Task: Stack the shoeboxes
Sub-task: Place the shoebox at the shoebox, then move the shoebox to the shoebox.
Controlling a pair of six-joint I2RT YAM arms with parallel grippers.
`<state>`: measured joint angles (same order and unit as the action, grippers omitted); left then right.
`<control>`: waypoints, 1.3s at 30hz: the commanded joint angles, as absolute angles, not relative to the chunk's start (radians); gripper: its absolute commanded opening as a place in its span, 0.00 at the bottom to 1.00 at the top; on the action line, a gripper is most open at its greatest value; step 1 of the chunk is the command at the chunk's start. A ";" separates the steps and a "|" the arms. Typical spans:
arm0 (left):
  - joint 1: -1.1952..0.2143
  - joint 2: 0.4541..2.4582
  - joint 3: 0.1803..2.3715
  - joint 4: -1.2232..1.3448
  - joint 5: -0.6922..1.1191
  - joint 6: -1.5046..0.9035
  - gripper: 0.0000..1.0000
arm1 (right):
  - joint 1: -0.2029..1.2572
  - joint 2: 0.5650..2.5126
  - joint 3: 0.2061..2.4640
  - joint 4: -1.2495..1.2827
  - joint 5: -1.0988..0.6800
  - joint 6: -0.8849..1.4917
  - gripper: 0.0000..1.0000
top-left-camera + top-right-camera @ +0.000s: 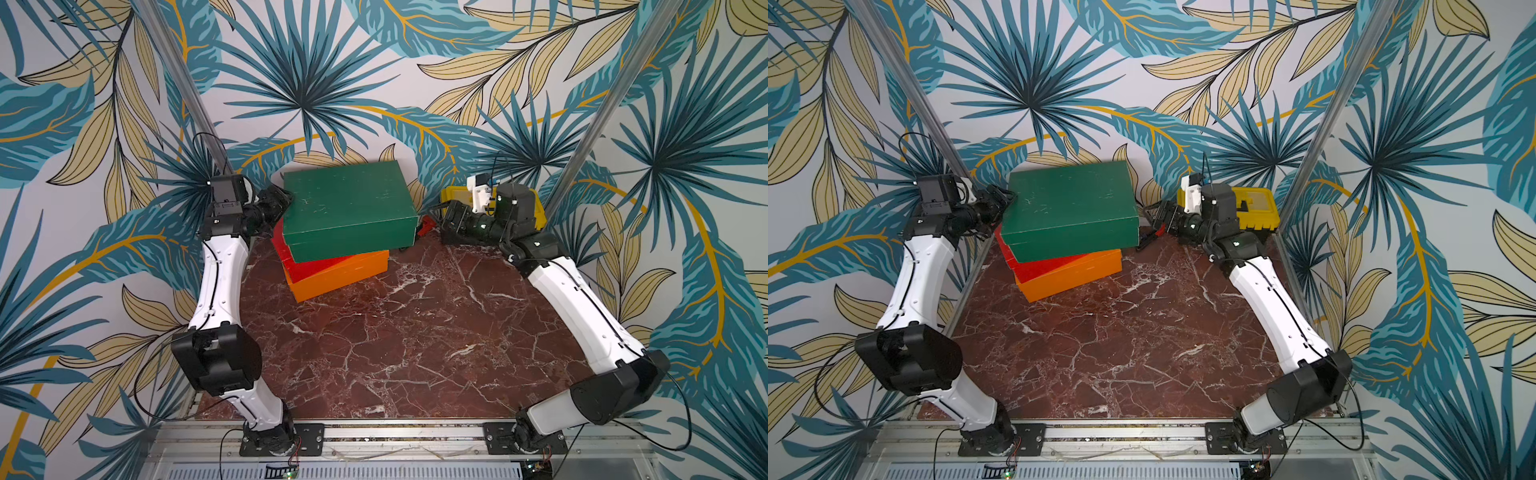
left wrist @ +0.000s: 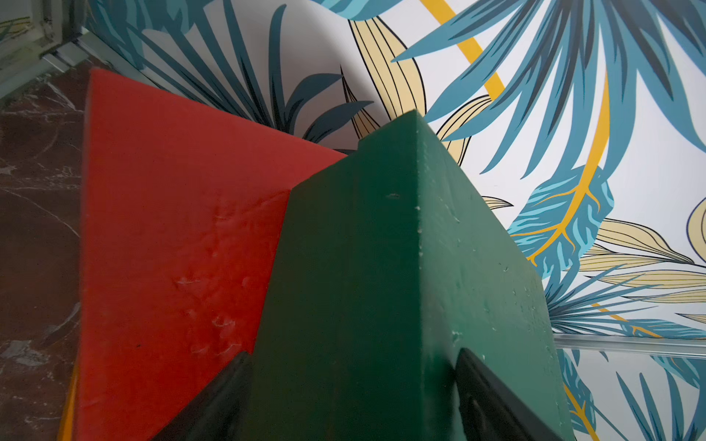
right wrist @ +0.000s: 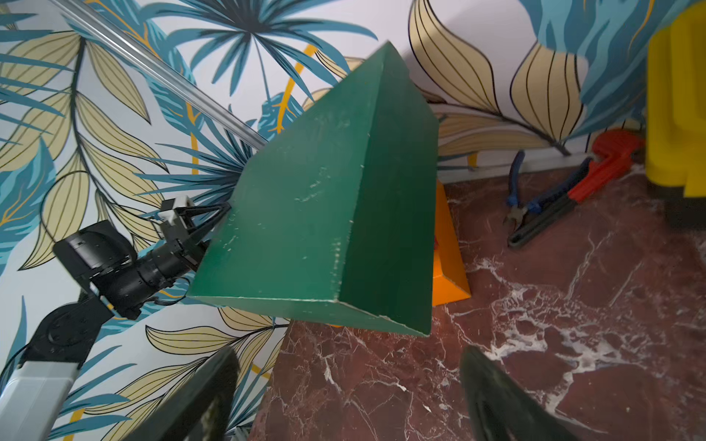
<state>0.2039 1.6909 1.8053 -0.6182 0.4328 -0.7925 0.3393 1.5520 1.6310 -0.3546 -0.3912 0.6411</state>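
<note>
Tropical leaf wallpaper (image 1: 374, 62), red marble tabletop (image 1: 415, 332)

Red box (image 1: 301, 269): mostly hidden under the green box (image 1: 349, 203) in both top views, orange box (image 1: 340, 276) partly so. Yellow toolbox (image 1: 1258, 208): partly behind the right arm (image 1: 1221, 208). Right claw (image 3: 347, 362): fingers blurred and cut off by the frame edge in the right wrist view.

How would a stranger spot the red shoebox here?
At the far side of the marble table is a pile of three boxes. The red box is the middle one, showing between the orange box beneath and the green box above.
</note>
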 commanded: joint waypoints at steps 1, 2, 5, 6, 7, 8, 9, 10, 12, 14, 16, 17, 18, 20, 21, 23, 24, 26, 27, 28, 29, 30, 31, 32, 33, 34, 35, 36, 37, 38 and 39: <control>0.218 1.711 1.822 -0.675 0.414 -0.773 0.83 | 0.375 1.612 1.614 -0.237 -0.447 0.709 0.88; 0.218 1.706 1.819 -0.676 0.414 -0.773 0.83 | 0.387 1.639 1.632 -0.237 -0.453 0.710 0.87; 0.218 1.690 1.813 -0.676 0.421 -0.773 0.83 | 0.413 1.719 1.696 -0.248 -0.467 0.715 0.83; 0.218 1.683 1.810 -0.676 0.421 -0.771 0.83 | 0.419 1.744 1.722 -0.257 -0.467 0.716 0.83; 0.219 1.676 1.809 -0.676 0.419 -0.769 0.83 | 0.424 1.762 1.739 -0.263 -0.466 0.718 0.82; 0.220 1.667 1.808 -0.676 0.416 -0.766 0.83 | 0.428 1.780 1.757 -0.266 -0.465 0.719 0.81; 0.219 1.658 1.806 -0.676 0.411 -0.764 0.84 | 0.433 1.798 1.775 -0.270 -0.464 0.721 0.81; 0.221 1.653 1.805 -0.677 0.408 -0.765 0.84 | 0.438 1.810 1.790 -0.273 -0.462 0.720 0.81; 0.232 1.635 1.800 -0.676 0.410 -0.769 0.84 | 0.448 1.847 1.836 -0.289 -0.454 0.714 0.81; 0.246 1.617 1.791 -0.676 0.413 -0.777 0.85 | 0.460 1.891 1.896 -0.315 -0.454 0.703 0.81; 0.264 1.596 1.778 -0.676 0.413 -0.779 0.85 | 0.469 1.941 1.963 -0.348 -0.455 0.689 0.80; 0.273 1.581 1.767 -0.676 0.413 -0.779 0.85 | 0.474 1.968 2.003 -0.363 -0.456 0.682 0.80; 0.281 1.568 1.759 -0.676 0.413 -0.779 0.86 | 0.479 1.993 2.036 -0.379 -0.457 0.675 0.80; 0.296 1.538 1.741 -0.676 0.418 -0.775 0.87 | 0.489 2.050 2.119 -0.417 -0.458 0.663 0.80; 0.303 1.523 1.732 -0.676 0.421 -0.775 0.87 | 0.492 2.074 2.152 -0.428 -0.458 0.659 0.80; 0.320 1.490 1.710 -0.676 0.421 -0.778 0.88 | 0.501 2.125 2.217 -0.454 -0.462 0.654 0.80; 0.327 1.475 1.701 -0.676 0.420 -0.779 0.88 | 0.505 2.145 2.245 -0.464 -0.463 0.651 0.80; 0.344 1.441 1.680 -0.676 0.417 -0.782 0.89 | 0.515 2.189 2.308 -0.490 -0.466 0.644 0.80; 0.350 1.430 1.672 -0.676 0.419 -0.783 0.90 | 0.518 2.202 2.328 -0.498 -0.466 0.643 0.80; 0.356 1.418 1.662 -0.676 0.421 -0.785 0.90 | 0.523 2.215 2.343 -0.503 -0.471 0.641 0.80; 0.363 1.410 1.655 -0.676 0.427 -0.785 0.91 | 0.527 2.219 2.350 -0.500 -0.475 0.640 0.80; 0.367 1.404 1.651 -0.676 0.432 -0.785 0.91 | 0.531 2.221 2.351 -0.495 -0.478 0.638 0.80; 0.372 1.399 1.645 -0.676 0.435 -0.785 0.91 | 0.538 2.220 2.351 -0.492 -0.479 0.633 0.80; 0.377 1.396 1.641 -0.676 0.440 -0.785 0.91 | 0.544 2.216 2.350 -0.493 -0.480 0.623 0.80; 0.382 1.394 1.637 -0.676 0.443 -0.785 0.91 | 0.549 2.209 2.350 -0.498 -0.480 0.614 0.80; 0.389 1.391 1.629 -0.676 0.450 -0.785 0.91 | 0.552 2.196 2.345 -0.508 -0.480 0.599 0.79; 0.397 1.389 1.622 -0.676 0.457 -0.789 0.91 | 0.552 2.172 2.329 -0.516 -0.477 0.585 0.78; 0.404 1.388 1.615 -0.675 0.465 -0.791 0.91 | 0.551 2.141 2.305 -0.522 -0.464 0.570 0.77; 0.410 1.385 1.606 -0.676 0.474 -0.793 0.91 | 0.548 2.098 2.259 -0.521 -0.445 0.545 0.77; 0.415 1.382 1.598 -0.676 0.480 -0.793 0.91 | 0.541 2.039 2.194 -0.504 -0.422 0.525 0.77; 0.419 1.379 1.590 -0.675 0.483 -0.795 0.92 | 0.531 1.981 2.129 -0.475 -0.401 0.514 0.77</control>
<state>0.3958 1.3964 1.6207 -0.6727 0.4549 -0.7952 0.5491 2.1365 2.2208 -0.4808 -0.4454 0.5873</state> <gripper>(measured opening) 0.915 0.771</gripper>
